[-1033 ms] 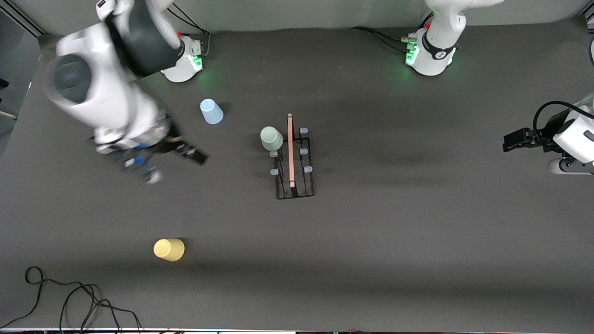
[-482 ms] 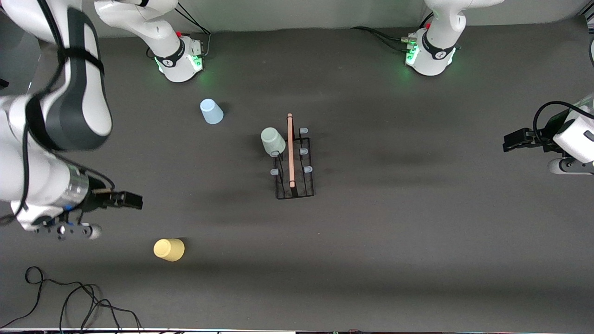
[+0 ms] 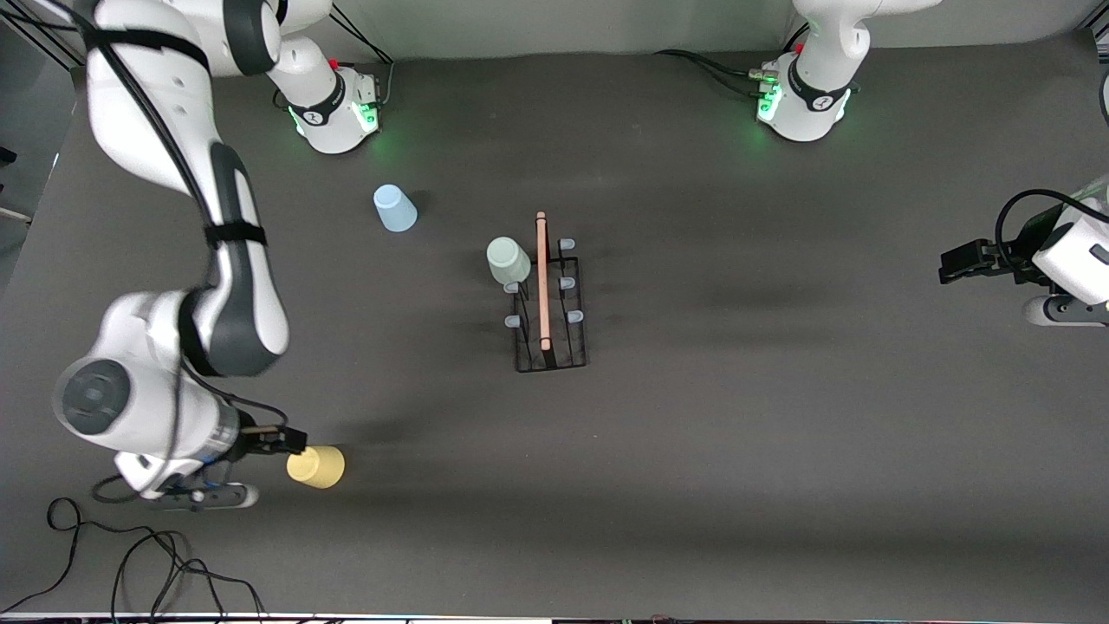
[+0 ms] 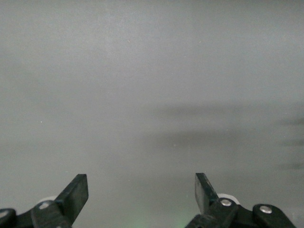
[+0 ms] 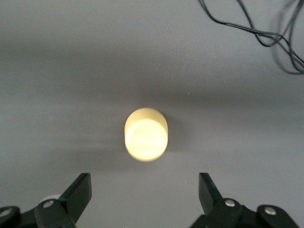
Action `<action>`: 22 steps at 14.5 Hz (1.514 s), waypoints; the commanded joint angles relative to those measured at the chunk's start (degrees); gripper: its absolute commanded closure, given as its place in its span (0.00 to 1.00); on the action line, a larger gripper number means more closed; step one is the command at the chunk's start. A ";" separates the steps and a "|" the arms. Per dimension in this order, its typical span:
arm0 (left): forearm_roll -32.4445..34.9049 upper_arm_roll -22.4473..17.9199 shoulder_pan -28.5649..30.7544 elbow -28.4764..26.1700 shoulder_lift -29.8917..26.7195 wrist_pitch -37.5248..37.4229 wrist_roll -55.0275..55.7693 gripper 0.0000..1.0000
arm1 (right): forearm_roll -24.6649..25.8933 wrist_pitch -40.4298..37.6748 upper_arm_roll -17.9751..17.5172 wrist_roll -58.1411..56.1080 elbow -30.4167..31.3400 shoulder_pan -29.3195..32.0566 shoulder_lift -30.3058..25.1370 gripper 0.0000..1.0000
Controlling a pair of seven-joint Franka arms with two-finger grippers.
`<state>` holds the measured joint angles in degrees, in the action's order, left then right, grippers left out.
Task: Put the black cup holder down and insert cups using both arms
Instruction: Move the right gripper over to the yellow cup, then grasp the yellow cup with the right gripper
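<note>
Spread wide and holding nothing, my right gripper (image 5: 141, 190) hangs low with the yellow cup (image 5: 146, 134) just ahead of its fingertips, not yet between them; in the front view the right gripper (image 3: 290, 440) sits right beside that yellow cup (image 3: 317, 466). Well apart from it, I see the black cup holder (image 3: 548, 299) mid-table, the mint cup (image 3: 507, 260) on one of its pegs. Near the right arm's base stands the blue cup (image 3: 394, 209). My left gripper (image 4: 141, 192) waits at its own end of the table, fingers wide apart and holding nothing.
</note>
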<state>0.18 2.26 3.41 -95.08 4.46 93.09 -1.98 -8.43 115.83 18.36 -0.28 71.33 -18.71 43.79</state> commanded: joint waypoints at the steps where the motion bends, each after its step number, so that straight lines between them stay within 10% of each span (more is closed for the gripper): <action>1: 0.35 0.03 0.10 -1.07 -1.21 0.51 -0.31 0.00 | -3.42 4.39 -0.34 -4.37 0.04 1.04 3.39 0.00; 9: 0.35 0.03 0.10 -1.07 -1.21 0.51 -0.31 0.00 | -6.60 9.06 -0.51 -5.96 1.45 1.49 8.51 0.01; 12: 0.35 0.03 0.10 -1.07 -1.21 0.51 -0.31 0.00 | -6.60 8.80 -0.43 -7.61 0.84 1.49 7.63 0.85; 14: 0.35 -0.06 0.10 -1.07 -1.21 0.51 -0.31 0.00 | -6.60 7.32 -0.43 -8.15 0.48 1.40 5.27 1.00; 22: 0.44 -0.06 0.10 -1.07 -1.21 0.51 -0.31 0.00 | 0.41 -22.63 0.01 -3.78 -0.75 -0.97 -16.78 1.00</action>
<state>0.19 2.23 3.43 -95.30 4.42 93.09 -1.98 -11.33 97.86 18.28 -6.11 68.16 -18.13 32.85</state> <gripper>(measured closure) 0.000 0.330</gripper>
